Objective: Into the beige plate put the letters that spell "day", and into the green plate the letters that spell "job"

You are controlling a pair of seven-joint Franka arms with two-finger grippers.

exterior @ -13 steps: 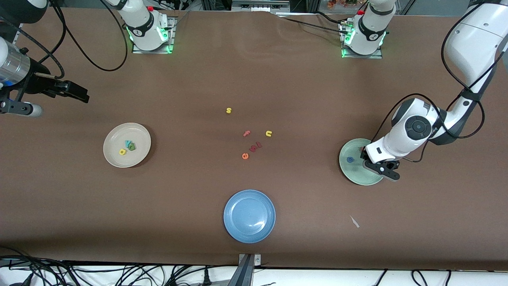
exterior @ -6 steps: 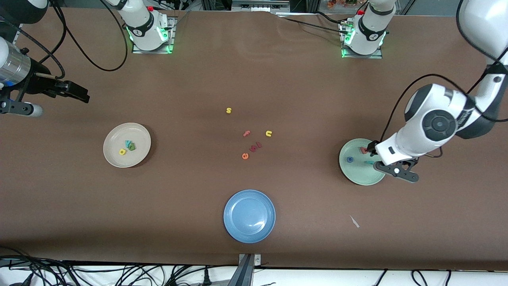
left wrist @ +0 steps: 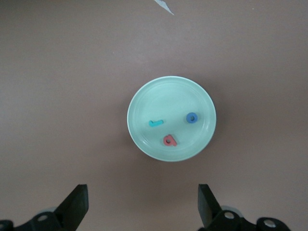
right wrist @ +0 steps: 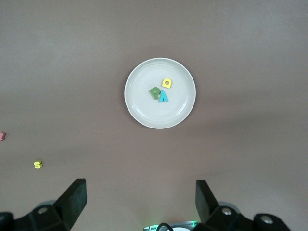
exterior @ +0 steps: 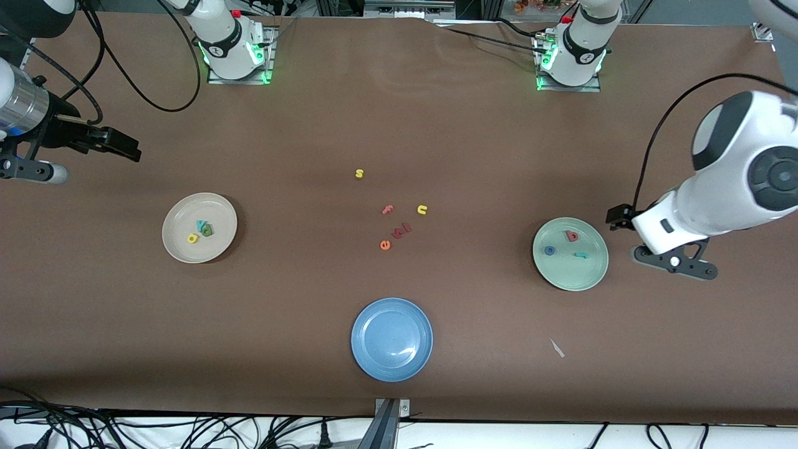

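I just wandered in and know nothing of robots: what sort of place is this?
Probably a robotics lab test bench. Four robot arms are bolted along one brown table, cables trail off its edge, and foam letters sit sorted in the beige plate and the green plate.

You see a matt brown table covering [exterior: 436,125], slightly creased; a glossy blue plate [exterior: 391,338]; a smooth green plate [exterior: 570,254]; matt foam-like letters [exterior: 394,232].
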